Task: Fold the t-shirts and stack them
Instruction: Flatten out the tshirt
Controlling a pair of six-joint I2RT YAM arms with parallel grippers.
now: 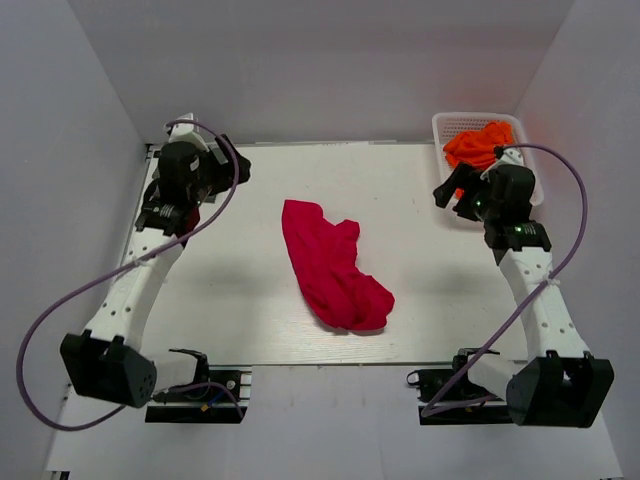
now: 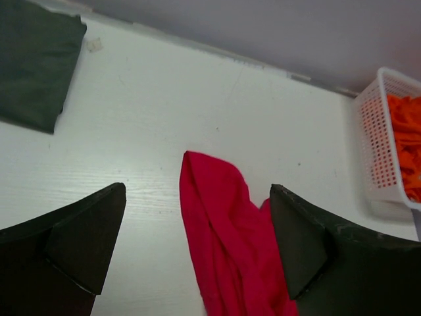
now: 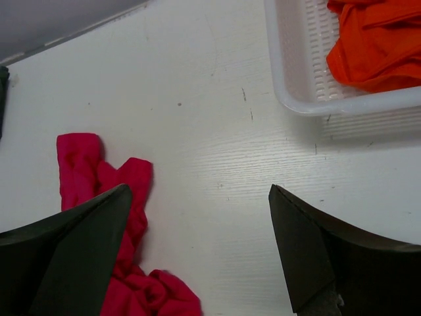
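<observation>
A crimson red t-shirt (image 1: 330, 265) lies crumpled in a long heap in the middle of the table. It also shows in the left wrist view (image 2: 223, 230) and the right wrist view (image 3: 85, 171). A dark grey-green t-shirt (image 2: 33, 62) lies flat at the far left, seen best in the left wrist view. Orange t-shirts (image 1: 478, 145) fill the white basket (image 1: 447, 125). My left gripper (image 1: 238, 166) is open and empty, raised at the far left; its jaws (image 2: 197, 191) frame the red shirt from above. My right gripper (image 1: 447, 196) is open and empty beside the basket (image 3: 199, 189).
The white mesh basket stands at the far right corner, its rim in the right wrist view (image 3: 289, 66) and the left wrist view (image 2: 378, 131). White walls close in the table on the left, right and back. Purple cables loop off both arms.
</observation>
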